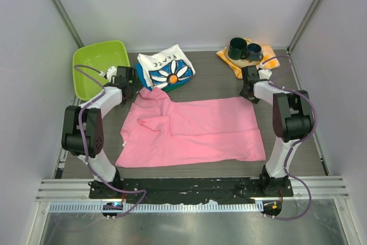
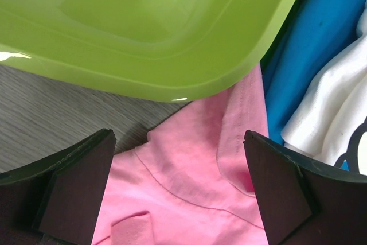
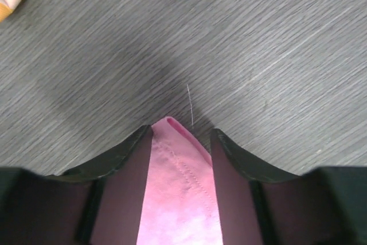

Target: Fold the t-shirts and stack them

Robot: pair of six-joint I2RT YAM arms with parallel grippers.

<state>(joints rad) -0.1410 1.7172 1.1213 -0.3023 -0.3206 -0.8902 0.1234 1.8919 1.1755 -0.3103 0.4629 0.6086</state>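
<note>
The pink t-shirt (image 1: 195,130) lies spread flat at the centre of the grey surface (image 1: 218,78), with its long axis running left to right and its collar end toward the upper left. The left gripper (image 1: 130,87) is positioned at the upper left corner of this shirt, beside the near corner of the green bin (image 1: 97,61). In the left wrist view the fingers (image 2: 74,187) of the left gripper (image 2: 178,142) stand wide apart, with pink fabric and a curved seam lying between them; neither finger clamps the fabric. The bin wall (image 2: 143,27) fills the top of that view. The right gripper (image 1: 250,96) is at the upper right corner of the pink t-shirt. In the right wrist view the right gripper (image 3: 180,133) is closing on a stitched fold of the pink fabric, which protrudes slightly past the fingertips above the surface. A white t-shirt (image 1: 166,70) with a daisy print lies folded at the upper centre of the frame, on top of a blue folded t-shirt (image 1: 182,82), just beyond the pink collar end. At the upper right, two dark mugs (image 1: 237,47) rest on an orange-and-white checked cloth (image 1: 269,62).
</note>
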